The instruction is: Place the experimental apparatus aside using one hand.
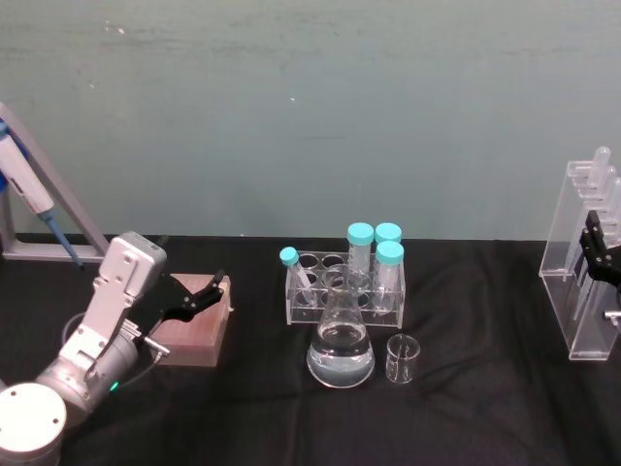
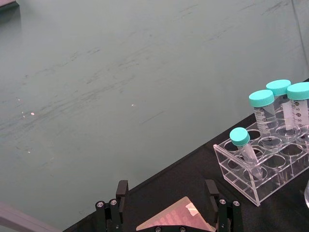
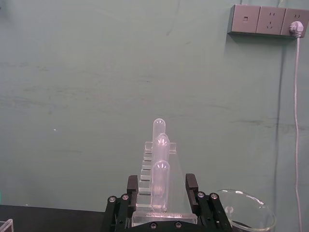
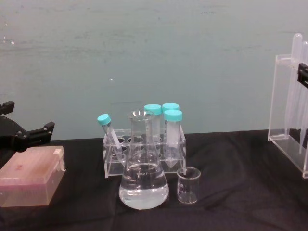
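Note:
The tall clear acrylic stand with upside-down test tubes stands at the table's far right, also seen in the chest view. My right gripper holds it. In the right wrist view its fingers press against both sides of the stand. The conical flask with clear liquid and the small glass beaker sit side by side at the table's middle, flask to the left of beaker. My left gripper hangs open over a pink box at the left.
A clear tube rack with teal-capped tubes stands right behind the flask. A pipettor on a grey stand is at the far left. A round glass rim shows beside the stand in the right wrist view. Black cloth lies open between beaker and stand.

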